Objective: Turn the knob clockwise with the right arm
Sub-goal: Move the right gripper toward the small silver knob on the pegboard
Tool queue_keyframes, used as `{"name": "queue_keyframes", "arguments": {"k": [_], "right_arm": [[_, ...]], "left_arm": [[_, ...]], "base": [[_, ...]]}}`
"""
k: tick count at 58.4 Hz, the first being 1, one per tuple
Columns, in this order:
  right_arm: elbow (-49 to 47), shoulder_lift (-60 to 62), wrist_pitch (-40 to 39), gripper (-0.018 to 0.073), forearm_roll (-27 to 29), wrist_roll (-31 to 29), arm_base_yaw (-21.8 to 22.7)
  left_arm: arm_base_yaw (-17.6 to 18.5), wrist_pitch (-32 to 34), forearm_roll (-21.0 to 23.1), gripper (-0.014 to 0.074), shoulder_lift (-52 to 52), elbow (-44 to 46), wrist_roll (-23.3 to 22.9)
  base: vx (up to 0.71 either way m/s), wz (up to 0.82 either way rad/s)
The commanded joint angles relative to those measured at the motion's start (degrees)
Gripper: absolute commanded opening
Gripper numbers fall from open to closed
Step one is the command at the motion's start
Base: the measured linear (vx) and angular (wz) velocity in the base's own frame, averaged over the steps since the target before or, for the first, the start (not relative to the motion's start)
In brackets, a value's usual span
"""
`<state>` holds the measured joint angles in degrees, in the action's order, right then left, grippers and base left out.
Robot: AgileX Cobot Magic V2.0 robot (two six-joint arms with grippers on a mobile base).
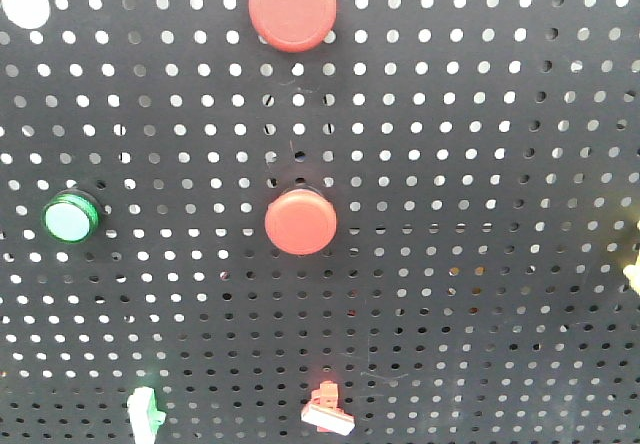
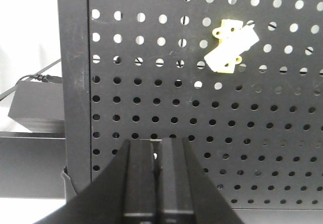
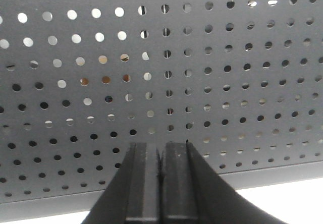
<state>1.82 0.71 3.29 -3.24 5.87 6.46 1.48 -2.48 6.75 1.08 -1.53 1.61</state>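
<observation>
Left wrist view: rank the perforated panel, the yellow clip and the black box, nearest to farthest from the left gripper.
1. Perforated panel, straight ahead of the left gripper.
2. Yellow clip, mounted on the panel, up and to the right.
3. Black box, off left past the panel's edge and seemingly behind it; only narrowly farther than the clip.

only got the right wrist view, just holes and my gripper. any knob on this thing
Observer: The front view shows a top red cap and a mid red cap. I cannot tell which one turns.
Operator: anything else up there
Observer: A green button sits left of the mid red cap.
Operator: and the left arm
Observer: The left gripper is shut and faces the board, below a yellow bracket.
</observation>
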Motion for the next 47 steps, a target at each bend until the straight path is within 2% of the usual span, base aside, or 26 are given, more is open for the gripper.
{"name": "queue_keyframes", "arguments": {"k": [1, 6, 10, 15, 21, 31, 36, 43, 44, 47], "right_arm": [[-0.25, 0.53, -11.86, -0.0008, 1.1, 0.25, 0.38], [-4.72, 0.53, -11.11, -0.0008, 2.91, 1.32, 0.38], [-11.43, -0.19, -5.25, -0.0008, 2.36, 0.39, 0.38], [-21.59, -3.95, 1.01, -0.0008, -0.52, -3.51, 0.38], [-36.92, -13.87, 3.92, -0.0008, -1.66, -7.77, 0.38], [-58.29, -29.21, 8.68, -0.0008, -1.45, -8.05, 0.2], [-65.07, -34.34, 9.47, -0.0008, -1.45, -7.83, 0.2], [-69.41, -38.09, 9.2, -0.0008, -0.59, -6.81, 0.2], [-70.85, -40.01, 9.09, -0.0008, 2.46, -6.68, 0.2], [-71.32, -40.96, 9.72, -0.0007, 4.46, -7.91, -0.1]], "left_arm": [[-0.11, 4.71, 0.45, -0.0006, -0.03, -0.75, -0.55], [-0.11, 4.71, 0.45, -0.0006, -0.03, -0.75, -0.55], [-0.11, 4.71, 0.45, -0.0006, -0.03, -0.75, -0.55], [-0.11, 4.71, 0.45, -0.0006, -0.03, -0.75, -0.55], [-0.11, 4.71, 0.45, -0.0006, -0.03, -0.75, -0.55], [-0.11, 4.71, 0.45, -0.0006, -0.03, -0.75, -0.55], [-0.11, 4.71, 0.45, -0.0006, -0.03, -0.75, -0.55], [-0.11, 4.71, 0.45, -0.0006, -0.03, -0.75, -0.55], [-0.11, 4.71, 0.45, -0.0006, -0.03, -0.75, -0.55], [-0.11, 4.71, 0.45, -0.0006, -0.03, -0.75, -0.55]], "base": [[0.0, 0.0], [0.0, 0.0], [0.0, 0.0], [0.0, 0.0], [0.0, 0.0], [0.0, 0.0], [0.0, 0.0], [0.0, 0.0], [0.0, 0.0], [0.0, 0.0]]}}
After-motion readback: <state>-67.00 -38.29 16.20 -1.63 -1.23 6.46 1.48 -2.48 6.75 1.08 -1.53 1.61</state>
